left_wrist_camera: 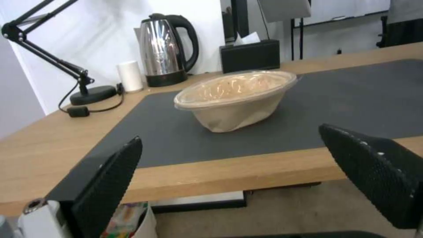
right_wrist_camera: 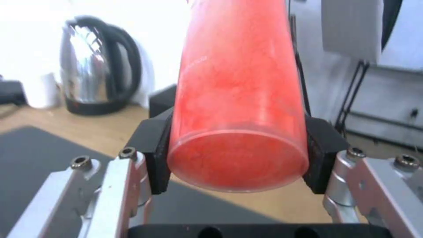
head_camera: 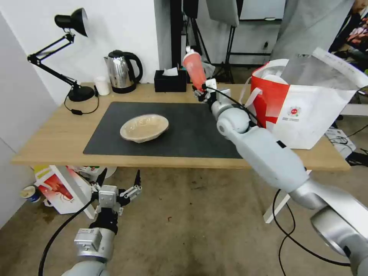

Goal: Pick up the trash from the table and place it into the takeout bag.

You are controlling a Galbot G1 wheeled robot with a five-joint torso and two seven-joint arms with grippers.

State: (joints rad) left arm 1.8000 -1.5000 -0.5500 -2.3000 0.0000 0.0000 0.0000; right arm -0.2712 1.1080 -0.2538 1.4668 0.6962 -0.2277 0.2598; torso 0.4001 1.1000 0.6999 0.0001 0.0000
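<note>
My right gripper [head_camera: 200, 91] is shut on the red drink cup [head_camera: 194, 71], holding it tilted above the table's far side, left of the takeout bag [head_camera: 306, 111]. The right wrist view has the cup [right_wrist_camera: 238, 99] clamped between the two black pads [right_wrist_camera: 154, 152]. A shallow beige dish [head_camera: 144, 127] with a clear lid rests on the dark grey mat [head_camera: 191, 130]. My left gripper [head_camera: 119, 179] is held open in front of the table's front edge; in the left wrist view the dish [left_wrist_camera: 236, 99] lies beyond its black fingers [left_wrist_camera: 110, 185]. The white bag with a red side panel stands open at the table's right end.
A steel kettle [head_camera: 122, 71], a black tissue box [head_camera: 170, 80], a small white cup [head_camera: 102, 85] and a black desk lamp [head_camera: 65, 50] line the table's [head_camera: 57, 134] back and left. A red-and-white bag [head_camera: 57, 189] stands on the floor under the left end.
</note>
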